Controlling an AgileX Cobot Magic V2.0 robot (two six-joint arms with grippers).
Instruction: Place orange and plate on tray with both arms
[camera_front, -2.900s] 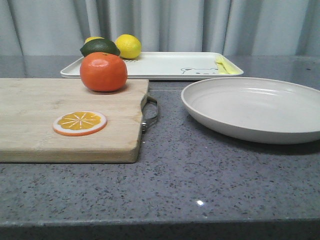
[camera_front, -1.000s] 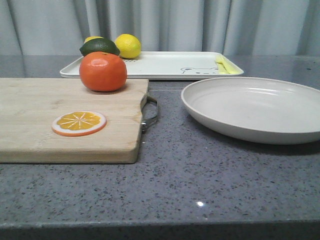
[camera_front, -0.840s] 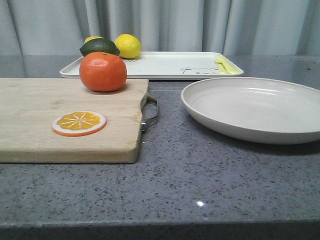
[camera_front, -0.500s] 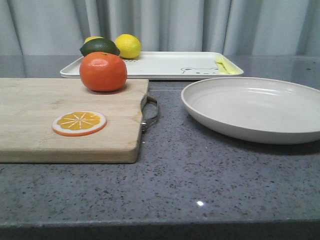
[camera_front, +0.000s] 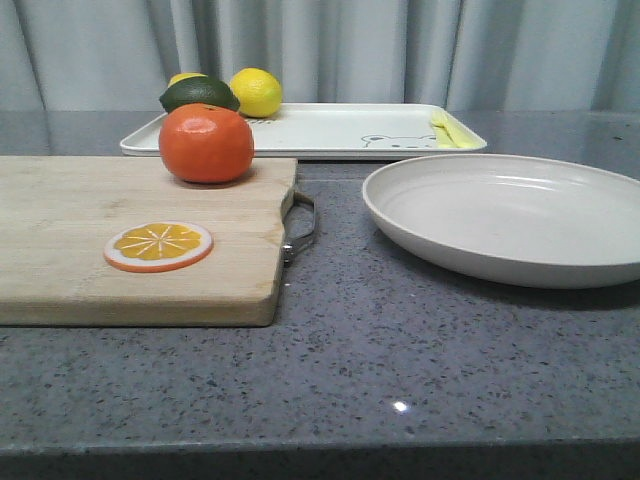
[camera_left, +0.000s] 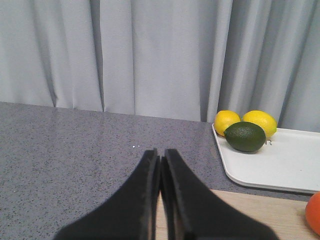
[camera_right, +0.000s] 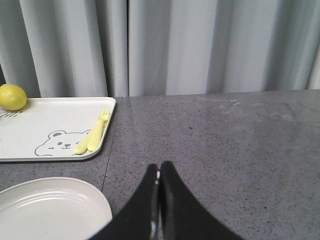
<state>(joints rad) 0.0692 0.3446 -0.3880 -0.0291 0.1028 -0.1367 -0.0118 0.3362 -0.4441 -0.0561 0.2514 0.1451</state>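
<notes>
Counter: a grey speckled stone top (camera_front: 400, 350) runs right across in front of me, with a small glint of light near the front edge.
Backdrop: pale grey curtains (camera_front: 400, 50) hang in folds behind the whole counter.
Cutting board: a wooden cutting board (camera_front: 60, 240) lies on the left, its metal handle (camera_front: 300, 225) pointing toward the plate.
Orange: the orange (camera_front: 206, 143) sits on the far edge of the board, just in front of the tray.
Orange slice: a flat orange slice (camera_front: 158, 246) lies on the board, nearer to me.
Plate: the plate (camera_front: 510, 215) rests on the counter on the right, apart from the board and just in front of the tray.
Tray: the tray (camera_front: 320, 132) lies at the back; on it are two lemons (camera_front: 256, 91), a dark green avocado (camera_front: 199, 94) and a yellow fork (camera_front: 450, 130) beside the bear drawing.
Left gripper: the left gripper (camera_left: 160, 165) has its fingers pressed together on nothing.
Right gripper: the right gripper (camera_right: 159, 172) is likewise closed and empty.
Change: everything on the counter lies just where it did a moment ago.
</notes>
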